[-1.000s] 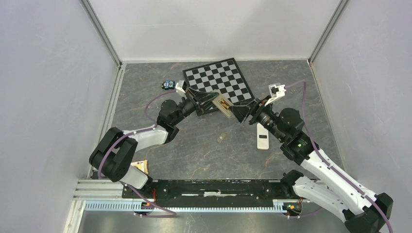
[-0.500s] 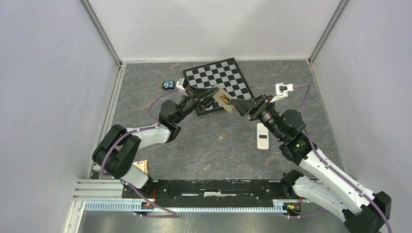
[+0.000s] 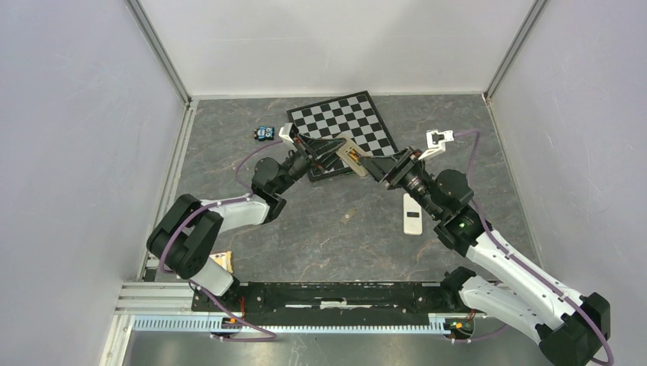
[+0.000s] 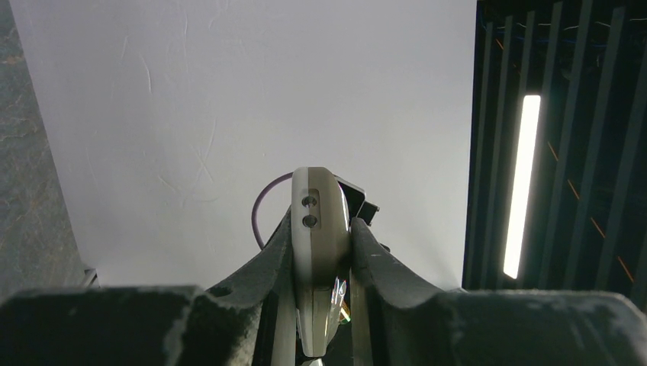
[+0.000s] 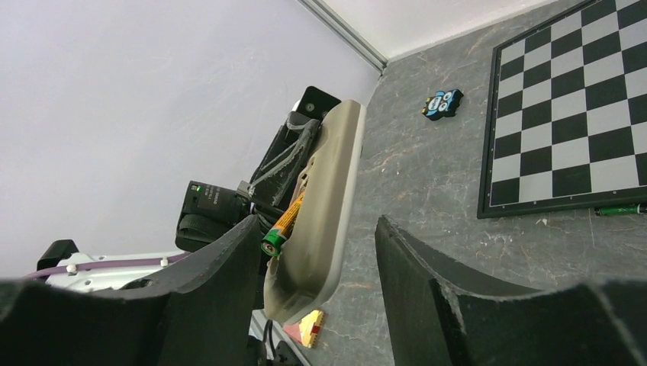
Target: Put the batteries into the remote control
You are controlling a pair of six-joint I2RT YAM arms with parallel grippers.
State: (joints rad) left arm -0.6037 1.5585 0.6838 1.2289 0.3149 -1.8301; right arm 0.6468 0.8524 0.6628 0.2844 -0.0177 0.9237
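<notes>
The left pincer (image 4: pixel 320 229) is clamped on the remote (image 4: pixel 320 202), gripping it by its front and back faces. It holds the remote off the counter (image 3: pixel 305 244), above the near edge of the checkerboard (image 3: pixel 343 122). The remote's tan back is turned up, with its edge towards the right pincer (image 5: pixel 317 229), whose fingers stand wide apart with the remote between them.

One battery (image 5: pixel 284 223) lies slanted in the tan recess. Its green end pokes out close to the finger on the left of the right wrist view; I cannot tell whether the two touch. A second battery (image 5: pixel 619 209) lies on the counter just beside the checkerboard's edge.

A plain white slab (image 3: pixel 412 213) with a dark slot lies flat near the right arm. A small blue owl figure (image 5: pixel 442 104) sits beyond the checkerboard's corner.
</notes>
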